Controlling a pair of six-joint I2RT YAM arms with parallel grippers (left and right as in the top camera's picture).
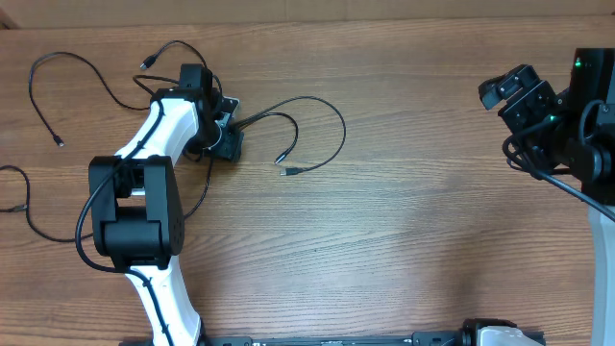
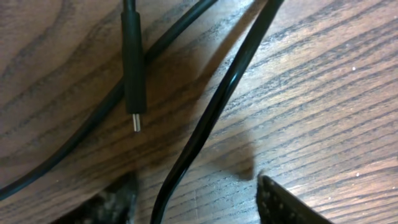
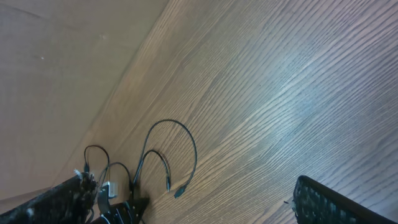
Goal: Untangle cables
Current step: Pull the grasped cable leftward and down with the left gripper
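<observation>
- Currently cables (image 1: 307, 135) lie in loose loops toward the table's (image 1: 404, 231) far-left corner.
- Left gripper (image 2: 196, 196) low over them, fingers apart, one cord running between; contact unclear.
- Right gripper (image 3: 186, 208) spread wide, at right edge, holding nothing.

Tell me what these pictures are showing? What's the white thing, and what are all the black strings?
The white thing is a robot arm, and there are two. One picture looks down from above the wooden table. The other two come from little cameras on the arms' wrists. The black strings are thin cables with small plugs, lying in loose loops. The left hand is down at the cables. Its close-up shows its open fingers with a cable running between them and a plug lying nearby, but nothing pinched yet. The right hand waits far off at the table's edge, open, holding nothing.
</observation>
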